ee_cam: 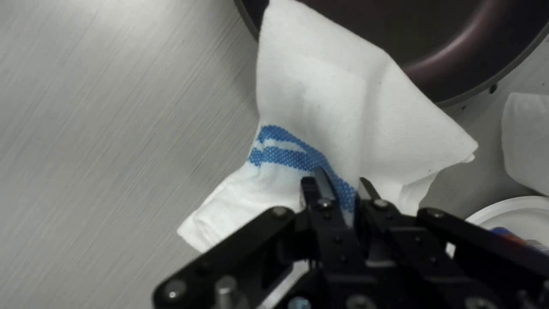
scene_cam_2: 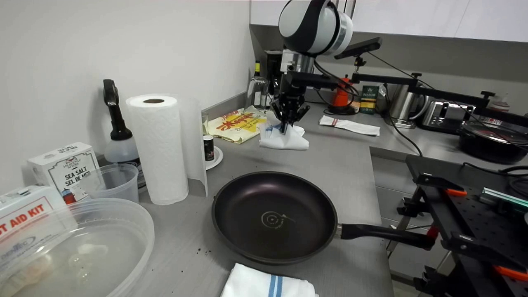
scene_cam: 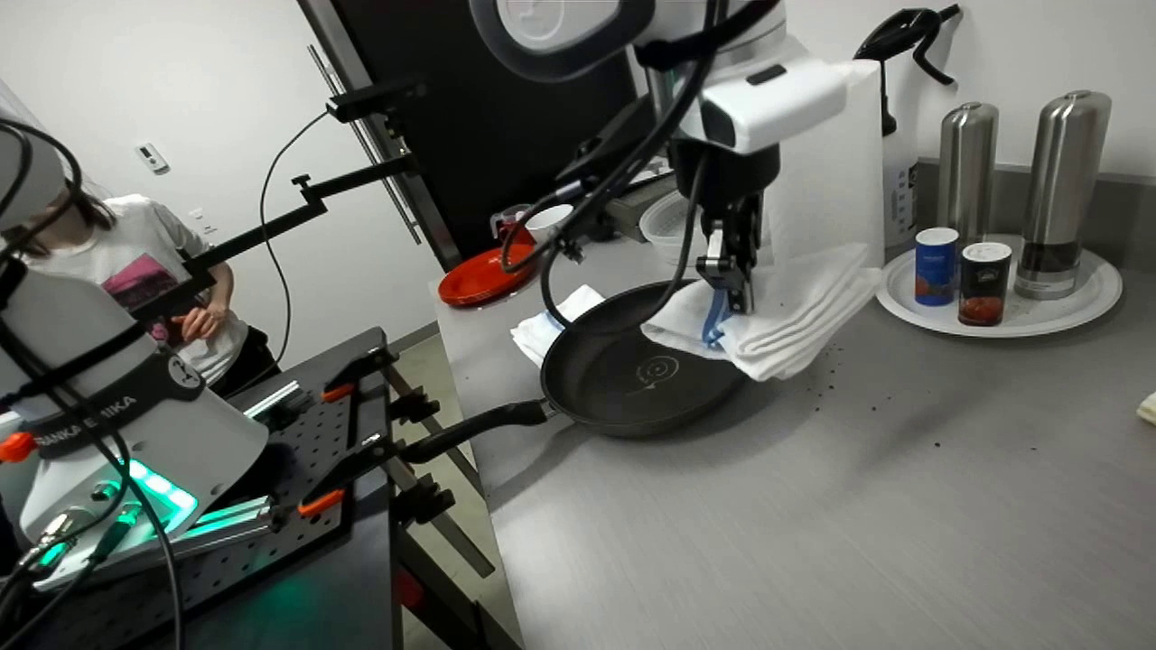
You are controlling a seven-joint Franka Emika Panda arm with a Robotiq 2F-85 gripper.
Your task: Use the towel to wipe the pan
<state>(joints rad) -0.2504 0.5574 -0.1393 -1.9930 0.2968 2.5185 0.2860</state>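
Black two-finger hand [ee_cam: 342,184] points down, fingers closed to a narrow gap with cloth pinched in it: has hold of a folded white cloth towel with blue stripes [ee_cam: 317,94]. Grip is at the stripes, towel spreads out below the fingertips on both sides; can't tell if it touches anything underneath. Next out from the hand, a round black frying pan with a long black handle [scene_cam_2: 274,218]: just ahead of the fingertips in wrist view, towel hiding part of the rim from that angle. In an exterior view pan is on the camera side of the hand, sitting flat, strip of the grey brushed-metal surface [scene_cam_2: 342,169] showing between towel and rim. Across the pan from the hand, a second white towel with blue stripes [scene_cam_2: 268,284], folded. Right of the hand in an exterior view, a round white plate [scene_cam: 1102,280] with a blue canister with white lid [scene_cam: 936,271] and a dark canister with white lid [scene_cam: 983,287] on it. White paper-towel roll [scene_cam_2: 159,152] upright beside the pan, wall side, farther from the hand. Well apart from the hand, a person in a white printed T-shirt [scene_cam: 140,271], partly hidden.
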